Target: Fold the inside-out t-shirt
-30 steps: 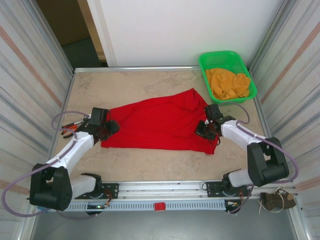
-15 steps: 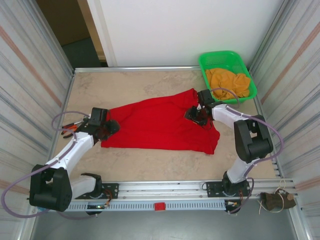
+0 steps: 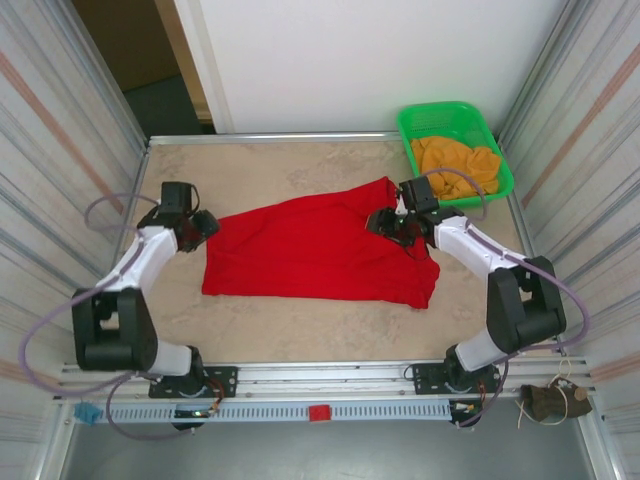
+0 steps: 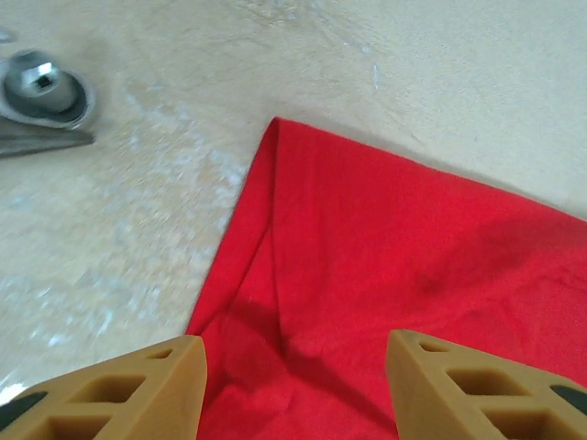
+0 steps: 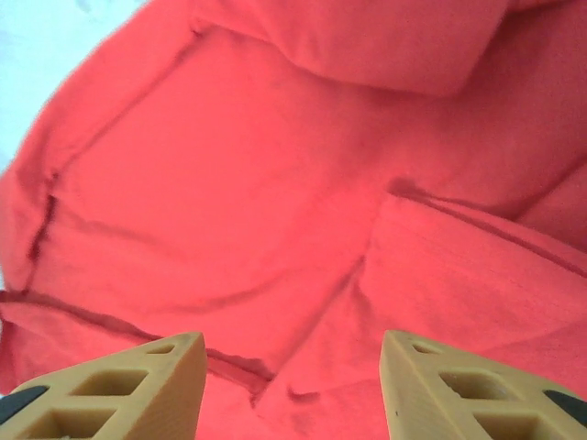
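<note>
Right gripper (image 3: 383,224) has just let go. A second ago its jaws were shut at the shirt's (image 3: 310,250) 4 o'clock corner; now they stand about half open and the arm has swung up to the 2 o'clock part of the cloth. There it hangs over rumpled folds and seams, with nothing between the fingers.

The left gripper (image 3: 208,226) has also moved, from the middle of the 9 o'clock end up to the 10 o'clock corner. Its jaws are about half open as before, and they hold nothing; the wrist view shows the red corner lying flat just ahead of the fingers.

The shirt itself has hardly shifted. I judge that the near side is now laid out and both arms are going to the far edge for the next grip — either to smooth it or to begin a fold toward 6 o'clock.

The shirt lies at the middle of the table (image 3: 300,160), a little toward 3 o'clock. Its long axis runs from 9 o'clock to 3 o'clock. The near edge is almost straight, and the far edge climbs to a peak at about 1 o'clock, so the 3 o'clock end is wider and more bunched. Which end has the neck I cannot tell — no collar is clear in these views.
</note>
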Controlling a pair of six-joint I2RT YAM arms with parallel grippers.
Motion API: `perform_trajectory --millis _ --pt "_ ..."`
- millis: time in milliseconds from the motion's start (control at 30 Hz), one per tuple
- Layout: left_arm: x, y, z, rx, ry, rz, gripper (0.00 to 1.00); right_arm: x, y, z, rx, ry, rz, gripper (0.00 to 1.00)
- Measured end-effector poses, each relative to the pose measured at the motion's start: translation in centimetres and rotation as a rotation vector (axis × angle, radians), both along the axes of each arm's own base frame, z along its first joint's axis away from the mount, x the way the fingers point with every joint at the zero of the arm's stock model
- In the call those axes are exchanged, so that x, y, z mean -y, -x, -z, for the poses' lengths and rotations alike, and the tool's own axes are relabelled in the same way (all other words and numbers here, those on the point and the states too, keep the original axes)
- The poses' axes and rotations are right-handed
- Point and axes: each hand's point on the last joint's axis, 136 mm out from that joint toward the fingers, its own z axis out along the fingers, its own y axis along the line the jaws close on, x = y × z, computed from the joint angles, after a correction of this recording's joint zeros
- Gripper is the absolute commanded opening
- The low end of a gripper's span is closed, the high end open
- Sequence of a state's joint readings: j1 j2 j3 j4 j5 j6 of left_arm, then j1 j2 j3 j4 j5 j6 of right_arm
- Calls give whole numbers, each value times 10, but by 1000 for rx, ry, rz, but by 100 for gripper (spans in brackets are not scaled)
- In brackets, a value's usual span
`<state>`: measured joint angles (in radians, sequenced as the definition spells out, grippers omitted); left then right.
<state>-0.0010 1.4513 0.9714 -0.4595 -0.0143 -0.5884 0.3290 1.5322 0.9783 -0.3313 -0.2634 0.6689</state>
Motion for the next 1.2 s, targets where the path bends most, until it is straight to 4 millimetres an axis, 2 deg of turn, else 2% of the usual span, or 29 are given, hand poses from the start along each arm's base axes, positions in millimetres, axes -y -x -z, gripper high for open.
perform_trajectory --millis 133,333,433,600,733,800,867,1200 --pt "0 -24 19 -56 -14 24 47 9 13 29 -74 24 10 50" --pt "-1 -50 36 -99 -22 33 43 16 27 48 -117 39 17 49" --pt "0 -55 46 -118 -20 34 42 17 30 52 -125 40 20 49" --pt "-1 -54 63 -158 -22 32 41 18 32 58 -133 44 21 50" --pt "0 -54 74 -177 -21 34 23 19 31 61 -139 45 30 50" --pt "0 -55 82 -192 -19 30 10 20 30 64 -146 47 36 50" --pt "0 -60 81 -184 -18 33 0 22 30 67 -155 50 41 50" --pt "3 -75 73 -144 -4 43 0 26 32 74 -176 54 68 50"
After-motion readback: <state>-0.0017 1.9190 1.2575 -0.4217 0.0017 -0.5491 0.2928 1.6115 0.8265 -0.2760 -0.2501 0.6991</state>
